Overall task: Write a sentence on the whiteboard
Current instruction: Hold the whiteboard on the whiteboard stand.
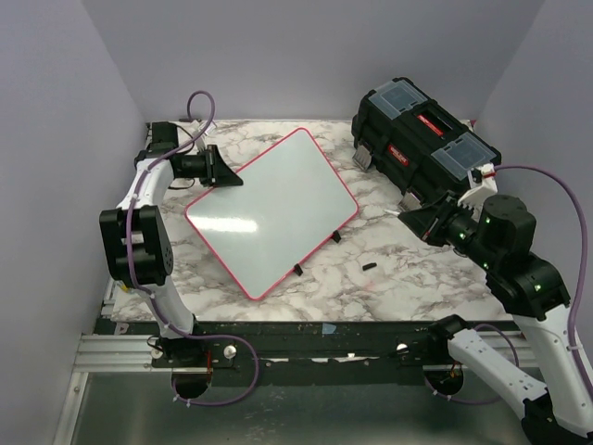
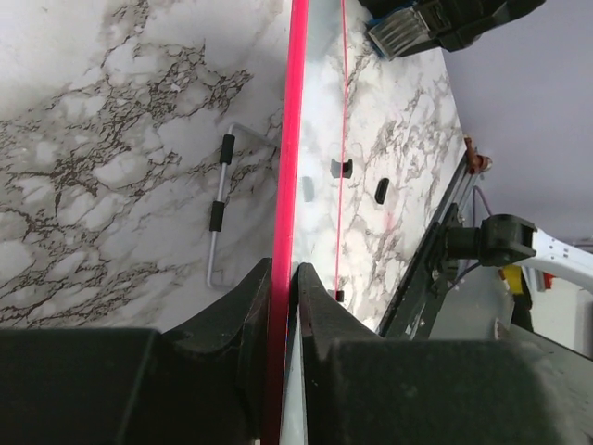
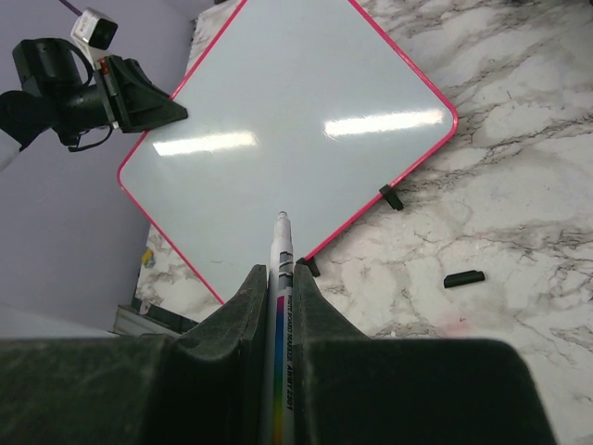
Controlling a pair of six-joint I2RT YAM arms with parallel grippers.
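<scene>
White glossy red-rimmed whiteboard [image 1: 271, 209] lies at nine o'clock from my right end effector [image 1: 406, 215], clamped on a white marker [image 3: 282, 250]; my left end effector [image 2: 283, 274] pinches its rim.

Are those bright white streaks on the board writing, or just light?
Just light: in the right wrist view the whiteboard mirrors two sharp bright bars; in the top view the glare is a soft smear; in the left wrist view the board, seen edge-on, reflects the marble table.
</scene>
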